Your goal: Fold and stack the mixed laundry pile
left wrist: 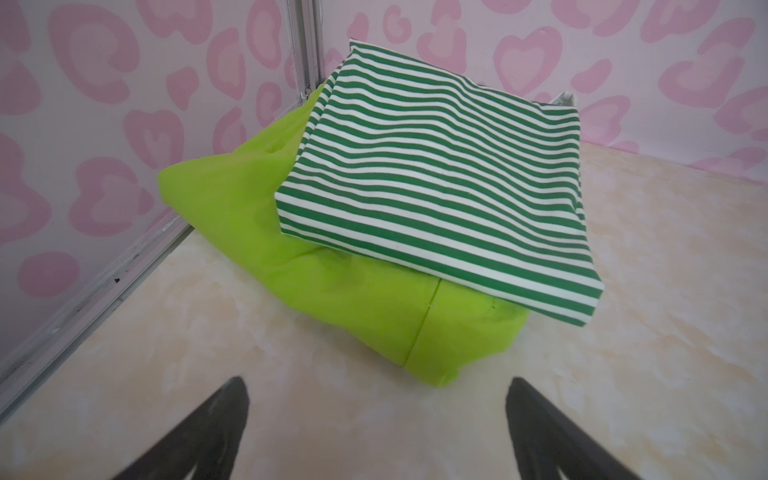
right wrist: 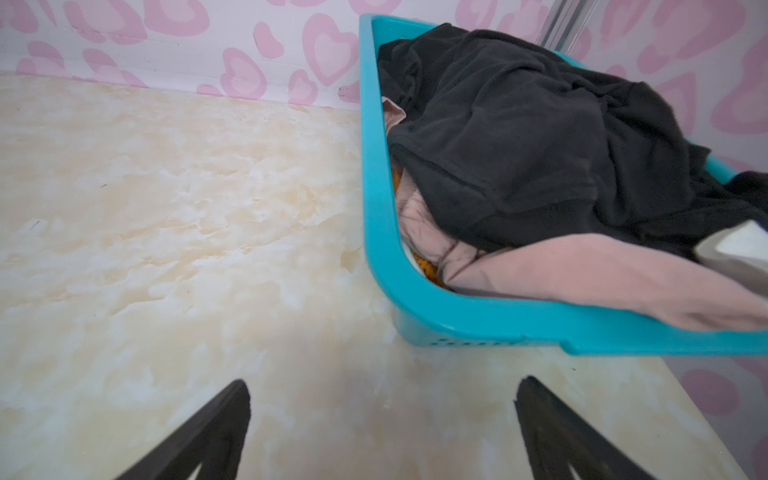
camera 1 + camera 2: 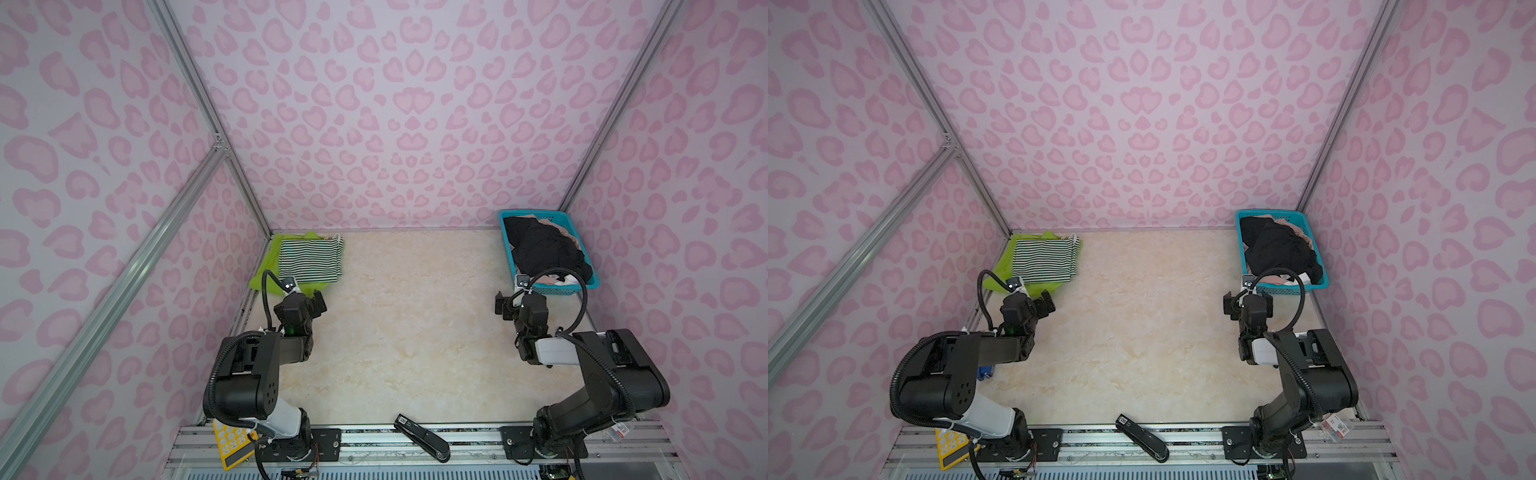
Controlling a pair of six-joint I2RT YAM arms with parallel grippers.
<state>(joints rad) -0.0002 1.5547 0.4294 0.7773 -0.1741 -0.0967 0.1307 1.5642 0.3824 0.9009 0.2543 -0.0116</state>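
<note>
A folded green-and-white striped top lies on folded lime-green shorts in the back left corner. Crumpled black clothes and a beige-pink garment fill the teal basket at the back right. My left gripper is open and empty, just short of the shorts' near edge. In front of the basket's near corner, my right gripper is open and empty over the bare tabletop.
Pink-patterned walls with aluminium posts close in the table on three sides. A black stapler and a yellow calculator lie on the front rail. A small blue object sits under the left arm.
</note>
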